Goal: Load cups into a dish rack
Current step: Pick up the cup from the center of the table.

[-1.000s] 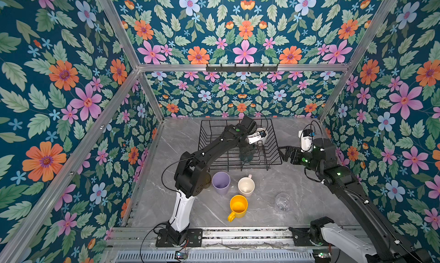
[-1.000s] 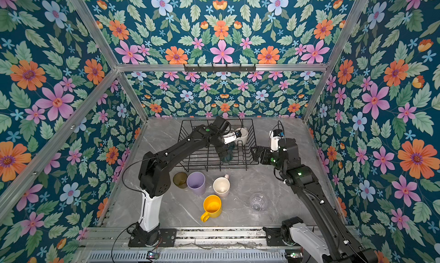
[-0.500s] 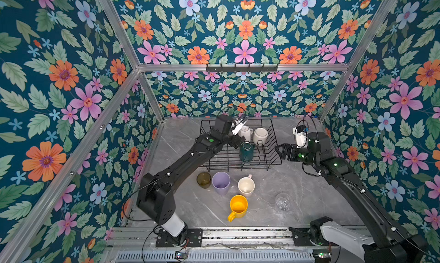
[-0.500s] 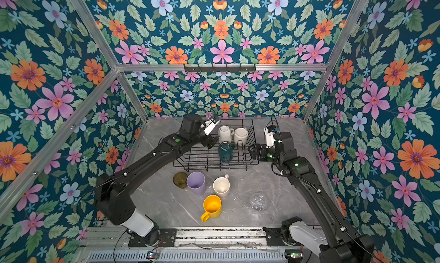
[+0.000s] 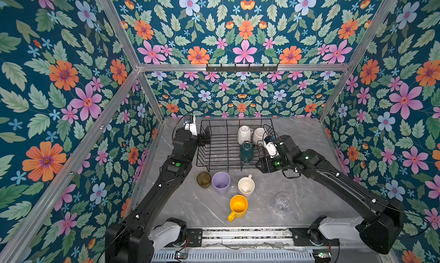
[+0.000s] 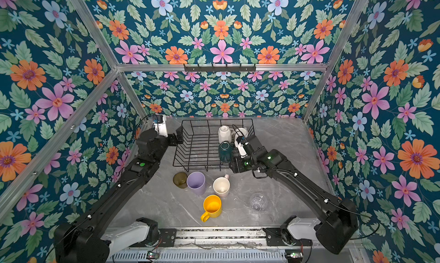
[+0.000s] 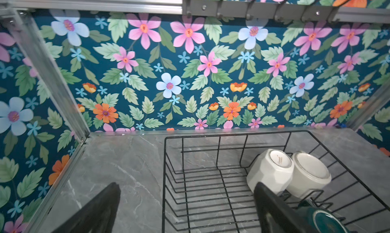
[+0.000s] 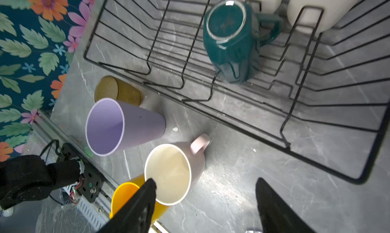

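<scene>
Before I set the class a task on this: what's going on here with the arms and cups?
Two arms are loading cups into the dish rack. Three sit inverted in it: a faceted white mug, a round white mug and a dark green mug. Five wait on the table: olive tumbler, lilac tumbler, pale pink mug, yellow mug, clear glass. Both tools are open and empty: the left tool by the rack's far corner, the right tool near the pink mug.

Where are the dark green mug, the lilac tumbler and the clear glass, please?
dark green mug (image 8: 226, 22): right wrist view, on its upturned base.
lilac tumbler (image 5: 221, 182): in a top view, on its inner wall.
clear glass (image 5: 283, 201): in a top view, on its body.
</scene>
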You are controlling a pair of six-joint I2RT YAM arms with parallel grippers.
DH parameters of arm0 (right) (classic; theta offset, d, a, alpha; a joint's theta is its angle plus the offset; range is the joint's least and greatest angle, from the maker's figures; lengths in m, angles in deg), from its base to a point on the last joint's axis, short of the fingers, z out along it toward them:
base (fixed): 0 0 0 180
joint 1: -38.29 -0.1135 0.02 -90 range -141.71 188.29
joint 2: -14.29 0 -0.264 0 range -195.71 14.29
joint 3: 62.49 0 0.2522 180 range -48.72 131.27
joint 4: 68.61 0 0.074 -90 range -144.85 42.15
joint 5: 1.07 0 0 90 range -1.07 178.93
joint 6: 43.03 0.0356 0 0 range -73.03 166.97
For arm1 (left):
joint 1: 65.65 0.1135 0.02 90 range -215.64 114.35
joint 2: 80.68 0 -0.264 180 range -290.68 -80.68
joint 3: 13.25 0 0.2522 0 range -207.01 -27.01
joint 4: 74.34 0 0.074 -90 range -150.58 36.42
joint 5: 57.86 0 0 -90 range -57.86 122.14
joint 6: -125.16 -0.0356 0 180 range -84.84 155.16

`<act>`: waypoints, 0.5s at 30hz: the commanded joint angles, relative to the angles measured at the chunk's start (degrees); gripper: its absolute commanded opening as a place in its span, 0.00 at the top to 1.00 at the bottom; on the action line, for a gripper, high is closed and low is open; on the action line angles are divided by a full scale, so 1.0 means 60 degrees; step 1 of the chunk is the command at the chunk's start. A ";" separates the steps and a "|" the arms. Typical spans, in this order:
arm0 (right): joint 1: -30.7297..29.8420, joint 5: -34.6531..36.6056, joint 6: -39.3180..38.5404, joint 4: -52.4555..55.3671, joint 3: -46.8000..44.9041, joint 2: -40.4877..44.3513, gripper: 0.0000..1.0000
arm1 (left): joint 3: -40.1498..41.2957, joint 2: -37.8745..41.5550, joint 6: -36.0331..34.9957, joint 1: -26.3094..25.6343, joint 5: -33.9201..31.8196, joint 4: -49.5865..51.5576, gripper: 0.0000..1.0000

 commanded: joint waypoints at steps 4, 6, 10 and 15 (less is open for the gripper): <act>-0.0831 0.0620 0.0925 0.0434 -0.0522 -0.0311 0.36 | 0.0229 0.0370 0.0634 0.0139 -0.0061 -0.0458 0.00; -0.1064 0.0720 0.1183 0.0343 -0.0673 -0.0440 0.40 | 0.0257 0.0420 0.0634 0.0145 -0.0041 -0.0434 0.00; -0.1412 0.0948 0.1514 0.0203 -0.0765 -0.0718 0.41 | 0.0384 0.0539 0.0663 0.0157 -0.0054 -0.0434 0.00; -0.1489 0.0895 0.1714 -0.0025 -0.0873 -0.0902 0.42 | 0.0509 0.0735 0.0678 0.0201 -0.0072 -0.0412 0.00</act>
